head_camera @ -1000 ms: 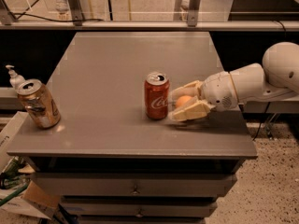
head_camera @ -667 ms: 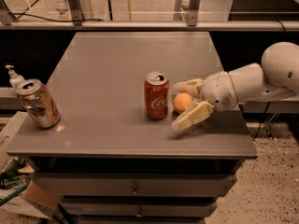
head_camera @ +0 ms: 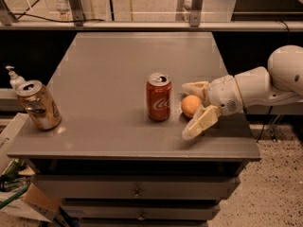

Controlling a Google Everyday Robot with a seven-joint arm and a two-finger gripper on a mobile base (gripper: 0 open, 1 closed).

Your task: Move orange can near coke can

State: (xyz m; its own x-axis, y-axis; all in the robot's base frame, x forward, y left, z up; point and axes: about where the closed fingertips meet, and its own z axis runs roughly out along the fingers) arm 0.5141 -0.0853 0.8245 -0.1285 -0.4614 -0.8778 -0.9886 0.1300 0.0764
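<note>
Locate the gripper [head_camera: 186, 110] at the right side of the table, reaching in from the right on a smooth white arm [head_camera: 255, 86] with rounded housings. Note that its two cream, flat-sided fingers [head_camera: 200, 123] stand wide apart: one lies behind the orange and the other angles down toward the front edge. Find the orange [head_camera: 191, 106] between them, a small matte ball resting on the table surface and not clamped. You cannot tell whether the rear finger touches it. Observe the coke can [head_camera: 158, 97] just to the left of the orange, upright, a glossy red cylinder with white script and a silver top, a narrow gap between the two. The table [head_camera: 118, 65] is flat grey with a dull finish. At its far left edge, well apart, stands a dented gold-brown can [head_camera: 39, 105], tilted slightly, with a white pump bottle [head_camera: 14, 77] behind it.
</note>
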